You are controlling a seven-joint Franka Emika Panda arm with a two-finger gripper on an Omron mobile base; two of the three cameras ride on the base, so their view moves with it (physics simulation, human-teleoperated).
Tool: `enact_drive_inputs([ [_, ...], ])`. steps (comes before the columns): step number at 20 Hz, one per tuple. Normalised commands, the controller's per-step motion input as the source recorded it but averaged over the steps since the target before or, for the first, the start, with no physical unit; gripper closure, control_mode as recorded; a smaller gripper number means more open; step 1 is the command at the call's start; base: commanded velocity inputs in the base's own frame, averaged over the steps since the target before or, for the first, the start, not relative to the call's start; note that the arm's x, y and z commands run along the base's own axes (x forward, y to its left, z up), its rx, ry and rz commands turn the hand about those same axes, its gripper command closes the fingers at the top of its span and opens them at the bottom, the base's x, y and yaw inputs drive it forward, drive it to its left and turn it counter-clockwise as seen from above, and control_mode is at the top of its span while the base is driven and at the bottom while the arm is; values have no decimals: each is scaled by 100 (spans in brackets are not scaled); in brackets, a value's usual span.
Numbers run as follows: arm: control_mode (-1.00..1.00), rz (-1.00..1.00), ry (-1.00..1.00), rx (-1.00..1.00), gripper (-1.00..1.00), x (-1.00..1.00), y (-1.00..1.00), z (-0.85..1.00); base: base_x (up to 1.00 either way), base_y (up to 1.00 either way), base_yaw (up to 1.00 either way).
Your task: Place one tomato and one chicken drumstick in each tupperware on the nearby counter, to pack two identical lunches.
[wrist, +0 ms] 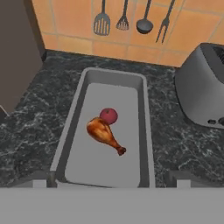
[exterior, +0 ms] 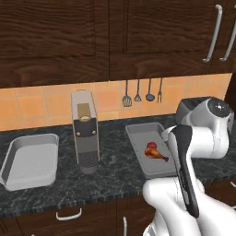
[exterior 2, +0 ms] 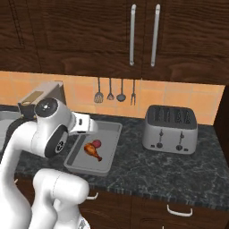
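On the black marbled worktop [exterior: 115, 177] we see two grey tupperware trays. The right tupperware [wrist: 109, 87] holds a red tomato [wrist: 109, 115] touching the thick end of a browned chicken drumstick [wrist: 104, 134], both near the tray's middle. The left tupperware [exterior: 28, 161] sits well apart, beyond the tall coffee machine [exterior: 85, 131]. Our jaws stand wide apart and grip nothing — the gripper [wrist: 112, 178] hangs above the near end of the right tray. A toaster [exterior 2: 170, 129] stands beside that tray, utensils [exterior 2: 114, 91] hanging on the tiled wall behind.
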Motion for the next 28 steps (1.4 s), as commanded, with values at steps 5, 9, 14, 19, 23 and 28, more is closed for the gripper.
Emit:
enact_drive_inputs([
  [5,-100,-9,-8,0,-100,-62,34,0,0,0,0],
  [9,100,-1,-3,0,-100,-25,9,-1,-75,11,-7],
  [14,100,0,0,0,-100,0,0,0,-98,-78,-24],
  [19,100,0,0,0,-100,0,0,0,-49,-100,-23],
  [23,100,0,0,0,-100,0,0,0,-14,-100,-7],
  [28,100,0,0,0,-100,0,0,0,0,-100,-1],
])
